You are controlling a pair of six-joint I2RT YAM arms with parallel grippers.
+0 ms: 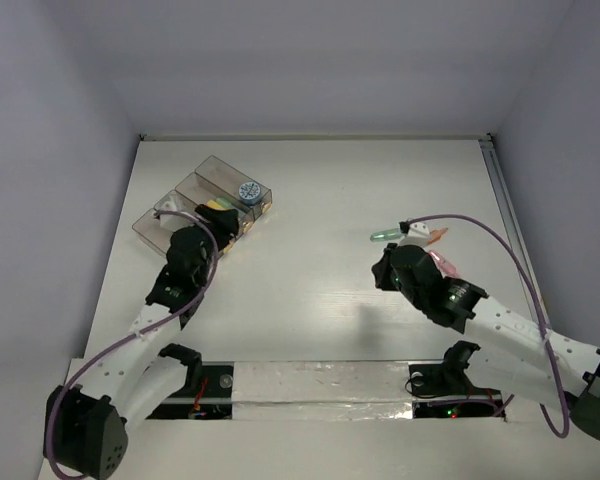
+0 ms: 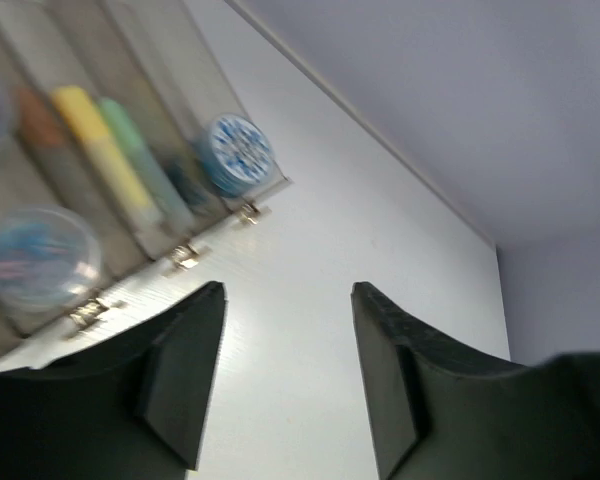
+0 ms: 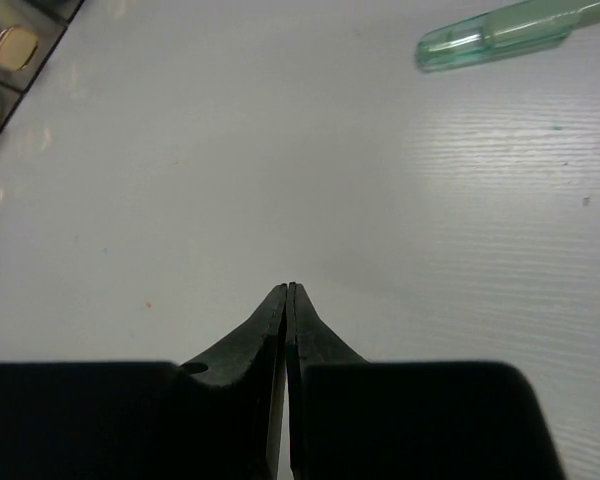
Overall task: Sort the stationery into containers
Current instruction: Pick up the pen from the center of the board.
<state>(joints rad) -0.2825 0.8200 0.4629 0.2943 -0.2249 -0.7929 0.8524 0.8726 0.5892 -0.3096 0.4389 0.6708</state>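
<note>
The containers (image 1: 160, 222) form a row of clear boxes at the back left. They hold a blue tape roll (image 1: 249, 190) and a yellow pen (image 1: 218, 204). My left gripper (image 1: 208, 216) hovers at their near edge. It is open (image 2: 288, 290), with nothing between its fingers. In the left wrist view the boxes (image 2: 180, 60) show a yellow pen (image 2: 100, 150), a green pen (image 2: 145, 160) and two rolls (image 2: 238, 155). My right gripper (image 3: 289, 287) is shut on nothing, just short of a loose green pen (image 3: 510, 30).
On the table at the right, the green pen (image 1: 385, 235), an orange pen (image 1: 438, 237) and a pink pen (image 1: 442, 265) lie around my right gripper (image 1: 380, 272). Brass clasps (image 3: 15, 45) of the boxes show in the right wrist view. White walls enclose the table.
</note>
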